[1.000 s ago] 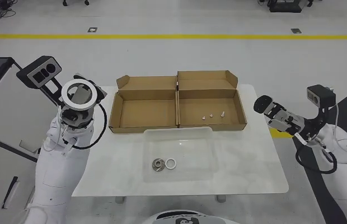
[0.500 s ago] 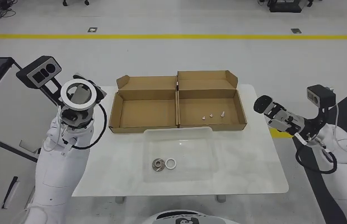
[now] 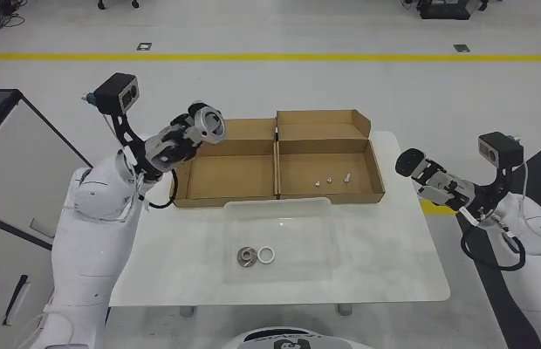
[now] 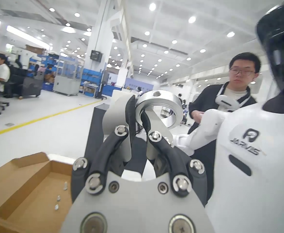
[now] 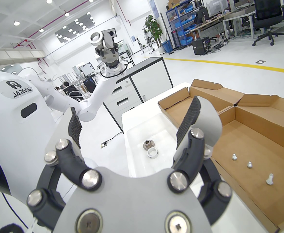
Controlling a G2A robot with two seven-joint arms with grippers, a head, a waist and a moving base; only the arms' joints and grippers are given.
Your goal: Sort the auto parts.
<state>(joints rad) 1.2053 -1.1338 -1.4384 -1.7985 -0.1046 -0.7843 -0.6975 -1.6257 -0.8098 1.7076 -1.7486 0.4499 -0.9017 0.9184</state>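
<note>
My left gripper (image 3: 201, 126) is shut on a silver metal ring (image 3: 209, 121), held in the air over the far left corner of the left cardboard box (image 3: 227, 179). In the left wrist view the ring (image 4: 156, 98) sits pinched between the black fingertips. My right gripper (image 3: 410, 163) hangs open past the table's right edge, with nothing between its fingers (image 5: 193, 115). The clear tray (image 3: 297, 231) in front of the boxes holds a metal flanged hub (image 3: 246, 256) and a white ring (image 3: 266, 255). Three small bolts (image 3: 332, 180) lie in the right box (image 3: 301, 170).
Both boxes stand side by side at the back of the white table (image 3: 401, 262), with their lids folded open. A white cabinet (image 5: 144, 73) stands left of the table. A person stands behind the robot, away from the parts.
The left arm has swung from beside the table's left edge down and right toward the left box, turning the ring from flat to tilted. The right arm has not moved.
</note>
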